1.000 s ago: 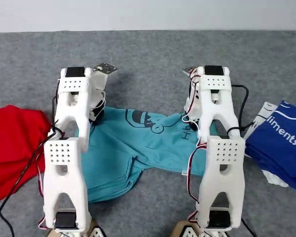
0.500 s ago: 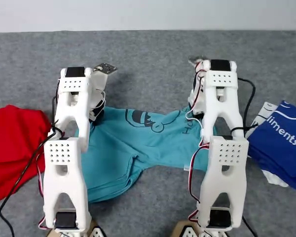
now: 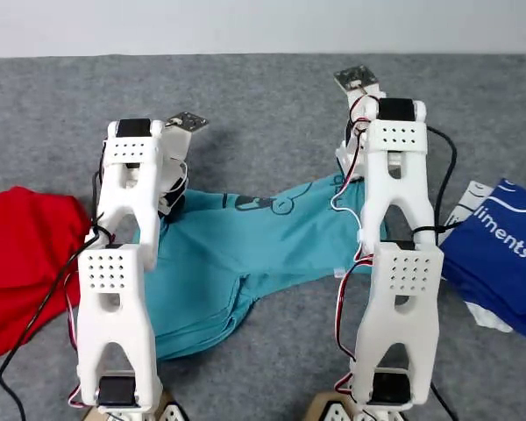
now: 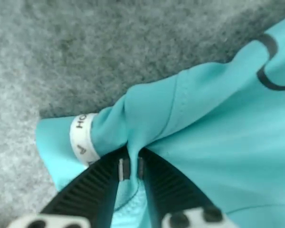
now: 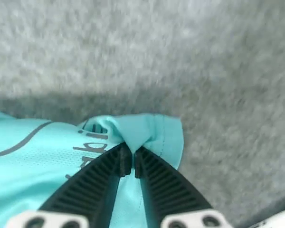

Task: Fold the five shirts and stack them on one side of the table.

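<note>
A teal shirt [image 3: 245, 254] with a dark print lies stretched between both arms at mid-table. My left gripper [image 4: 129, 167] is shut on a fold of the teal shirt [image 4: 218, 118] next to its white neck label [image 4: 81, 137]. My right gripper [image 5: 129, 161] is shut on another corner of the teal shirt [image 5: 42, 152], pinching a small pleat above the grey carpet. In the high view the left arm [image 3: 127, 219] stands over the shirt's left end and the right arm [image 3: 394, 202] over its right end. A red shirt [image 3: 22, 263] lies at the left and a blue shirt [image 3: 500, 254] at the right.
Grey carpet [image 3: 263, 105] covers the table, with open room at the back. A white garment [image 3: 473, 210] lies under the blue shirt at the right edge. Cables hang along both arms.
The right arm has moved toward the back of the table, pulling its end of the teal shirt with it so the cloth is stretched and its print partly folded under. The left arm stayed still.
</note>
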Controlling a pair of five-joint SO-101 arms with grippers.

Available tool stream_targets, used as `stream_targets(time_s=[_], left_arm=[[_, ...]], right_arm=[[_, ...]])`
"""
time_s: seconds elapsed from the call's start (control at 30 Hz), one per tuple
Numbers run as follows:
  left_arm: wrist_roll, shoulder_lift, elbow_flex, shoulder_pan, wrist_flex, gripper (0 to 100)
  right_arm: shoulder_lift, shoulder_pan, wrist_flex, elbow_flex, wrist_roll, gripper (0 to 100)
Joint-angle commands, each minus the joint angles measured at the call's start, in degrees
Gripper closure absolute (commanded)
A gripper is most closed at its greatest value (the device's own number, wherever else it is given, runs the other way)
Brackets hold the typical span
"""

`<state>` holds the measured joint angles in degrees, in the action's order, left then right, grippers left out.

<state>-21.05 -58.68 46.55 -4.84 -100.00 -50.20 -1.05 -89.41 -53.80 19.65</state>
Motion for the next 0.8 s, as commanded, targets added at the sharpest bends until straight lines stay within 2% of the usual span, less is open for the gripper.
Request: stream_targets(time_s=[0.0, 0.27, 0.47, 0.57, 0.77], left_arm=[[0.2, -1.6, 0.8, -1.6, -0.4, 99], [0.2, -1.6, 0.8, -1.6, -0.4, 99], [0.3, -1.5, 0.8, -1.6, -0.4, 99], [0.5, -1.4, 1.0, -1.6, -0.4, 99], [5.9, 2.7, 1.8, 0.4, -0.4, 99]], right_arm=[[1.2, 0.6, 3.1, -3.1, 2.8, 98.7], [-1.4, 0.0, 6.0, -3.2, 6.0, 97.2], [-0.2, 0.4, -1.5, -3.3, 5.7, 80.9], [2.8, 1.3, -4.7, -3.3, 5.6, 79.8], [9.4, 3.4, -8.3, -3.2, 6.0, 79.8]])
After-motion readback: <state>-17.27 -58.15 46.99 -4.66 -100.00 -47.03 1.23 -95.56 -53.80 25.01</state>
